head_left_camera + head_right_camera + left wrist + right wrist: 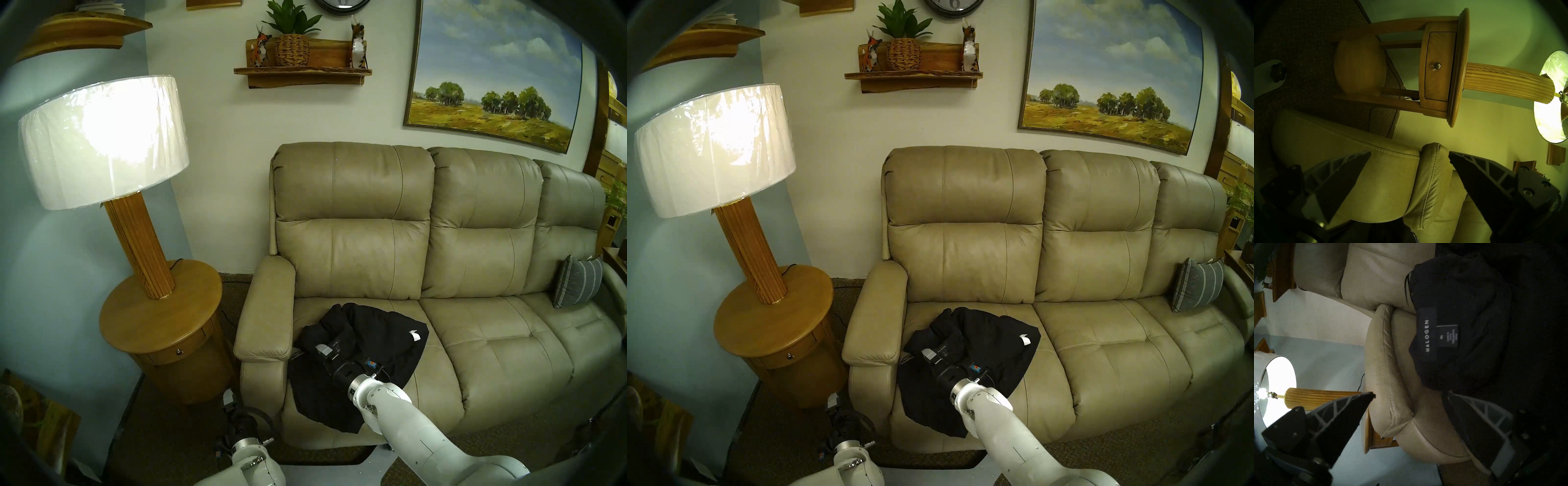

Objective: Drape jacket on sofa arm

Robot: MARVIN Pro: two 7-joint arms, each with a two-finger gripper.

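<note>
White and thick, the right arm [407,437] fills the bottom of the head view, nearest the camera, and reaches up over the front of the seat; beyond it the sofa [475,237], beige leather with three seats, takes most of the scene; the side tabletop [142,325] stands round and wooden to its left, bearing a lit lamp [101,142]; the sofa arm [268,305] runs padded and bare along that same side, nothing yet laid on it.

Next in size, the jacket [366,342] lies crumpled on the left seat cushion, just beside the sofa arm, its lower edge hanging over the front of the seat; a white tag [414,336] shows near its right edge, and a dark brand label [1429,333] sits at the collar, close to the armrest in the right wrist view; a grey striped pillow [576,285] leans at the far end, well apart.

Smaller still, the right claw [1410,395] stands wide and empty above the black cloth, one finger over the jacket, the other toward the armrest; the left claw [1409,154] is wide too, holding nothing, low beside the sofa's front corner.

By its look the jacket should be light, soft and limp; it will sag and fold from any single pinch; the collar by the label seems the best hold, since the thicker seam there should slip less and let the body hang evenly.
</note>
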